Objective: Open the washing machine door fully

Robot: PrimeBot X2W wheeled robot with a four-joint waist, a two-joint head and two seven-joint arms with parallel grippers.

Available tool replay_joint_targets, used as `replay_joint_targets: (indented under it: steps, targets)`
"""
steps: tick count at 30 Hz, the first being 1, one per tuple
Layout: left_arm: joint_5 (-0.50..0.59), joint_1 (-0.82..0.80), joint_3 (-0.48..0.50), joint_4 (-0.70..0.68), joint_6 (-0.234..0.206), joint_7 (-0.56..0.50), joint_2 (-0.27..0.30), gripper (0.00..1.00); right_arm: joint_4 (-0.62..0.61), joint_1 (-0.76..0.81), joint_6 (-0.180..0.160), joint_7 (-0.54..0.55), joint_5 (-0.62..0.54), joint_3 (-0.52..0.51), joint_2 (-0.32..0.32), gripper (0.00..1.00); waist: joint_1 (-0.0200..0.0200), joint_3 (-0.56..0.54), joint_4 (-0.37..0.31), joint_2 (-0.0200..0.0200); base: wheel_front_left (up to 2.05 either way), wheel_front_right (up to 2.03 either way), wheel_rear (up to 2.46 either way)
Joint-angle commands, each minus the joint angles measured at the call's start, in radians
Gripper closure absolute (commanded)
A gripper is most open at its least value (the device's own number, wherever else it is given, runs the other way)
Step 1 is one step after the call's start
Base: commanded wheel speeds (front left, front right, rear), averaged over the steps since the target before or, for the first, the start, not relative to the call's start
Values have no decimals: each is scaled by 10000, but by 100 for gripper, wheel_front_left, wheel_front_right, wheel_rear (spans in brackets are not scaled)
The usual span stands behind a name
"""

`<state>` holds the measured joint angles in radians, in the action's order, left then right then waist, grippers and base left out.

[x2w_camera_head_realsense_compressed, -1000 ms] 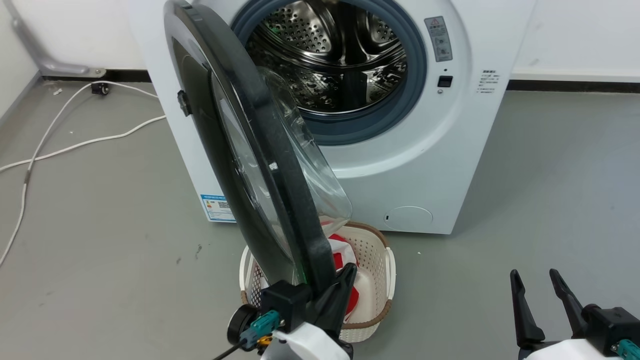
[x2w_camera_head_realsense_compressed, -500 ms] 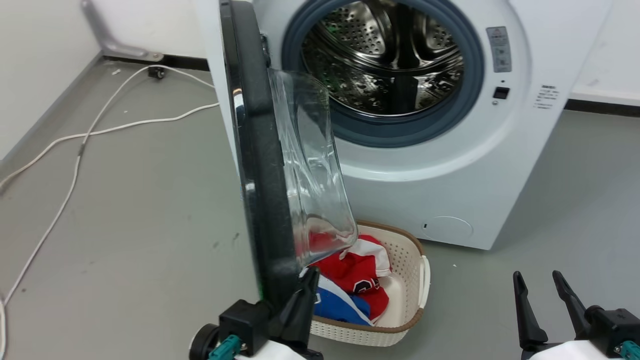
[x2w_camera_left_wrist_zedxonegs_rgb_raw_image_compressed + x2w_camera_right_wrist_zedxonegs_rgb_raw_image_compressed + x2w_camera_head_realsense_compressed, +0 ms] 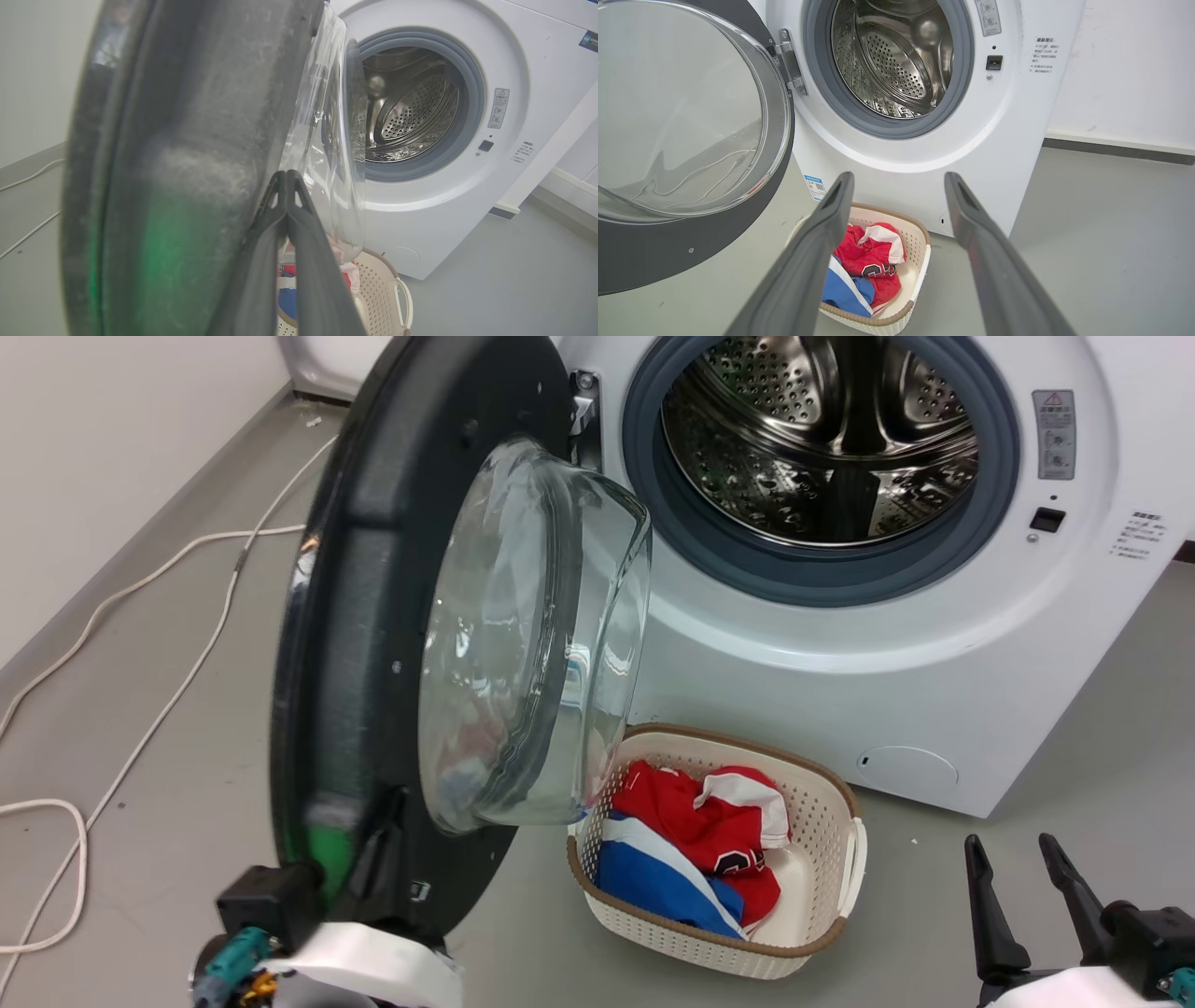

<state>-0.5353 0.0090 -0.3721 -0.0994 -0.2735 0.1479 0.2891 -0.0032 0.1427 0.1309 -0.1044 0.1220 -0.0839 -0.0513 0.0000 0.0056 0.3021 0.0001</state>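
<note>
The washing machine door (image 3: pixel 341 616) is a big round black disc with a bulging clear glass bowl (image 3: pixel 523 635). It stands swung out to the left of the white washing machine (image 3: pixel 840 663), hinged at the drum opening's left side, inner face toward me. My left gripper (image 3: pixel 390 807) is shut, fingers together, lying against the door's lower inner rim. In the left wrist view its joined fingertips (image 3: pixel 285 176) rest beside the black door (image 3: pixel 187 140) rim, at the glass bowl's edge. My right gripper (image 3: pixel 1013 845) hangs open at the lower right, away from the door (image 3: pixel 691 252).
A cream laundry basket (image 3: pixel 845 803) with red, white and blue clothes (image 3: pixel 691 840) stands on the grey floor right before the machine, beside the door's lower edge. The steel drum (image 3: pixel 822 448) is exposed. White cables (image 3: pixel 187 644) trail across the floor at left, near a wall.
The door has swung further out to the left, from edge-on to showing its inner face. My left gripper went left with it. The head camera turned too. The right gripper stayed open.
</note>
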Motion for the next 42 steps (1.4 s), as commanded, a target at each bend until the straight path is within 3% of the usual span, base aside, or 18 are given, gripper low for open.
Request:
replay_joint_targets:
  steps: [1, 8, 18, 29, 36, 42]
  targets:
    - [-197, -159, 267, 133, 38, 79, 122, 100, -88, -54, -3, 40, -67, -31, 16, 0, 0, 108, 88, -1, 0, 0, 0]
    - [-889, -995, 1554, 1089, 403, 543, 632, 100, -574, -468, -3, 261, -178, -5, -172, 0, 0, 1108, 105, -1, 0, 0, 0]
    - [-1554, -1841, 3026, 2525, 853, 1045, 910, 100, -690, -859, -3, 373, -78, 9, -448, 0, 0, 1775, -10, -1, 0, 0, 0]
    - [-1729, -2737, 4263, 4180, 1932, 1187, 1357, 100, -610, -1040, -3, 327, -49, 75, -541, 0, 0, 1924, -37, -1, 0, 0, 0]
    - [-1262, -3015, 4708, 4801, 2349, 1194, 1199, 100, -504, -1054, -3, 300, -52, 89, -519, 0, 0, 1815, -70, -1, 0, 0, 0]
    - [-697, -2526, 4814, 4792, 2425, 1195, 893, 100, -217, -882, -3, 183, 18, 134, -409, 0, 0, 1372, -98, -1, 0, 0, 0]
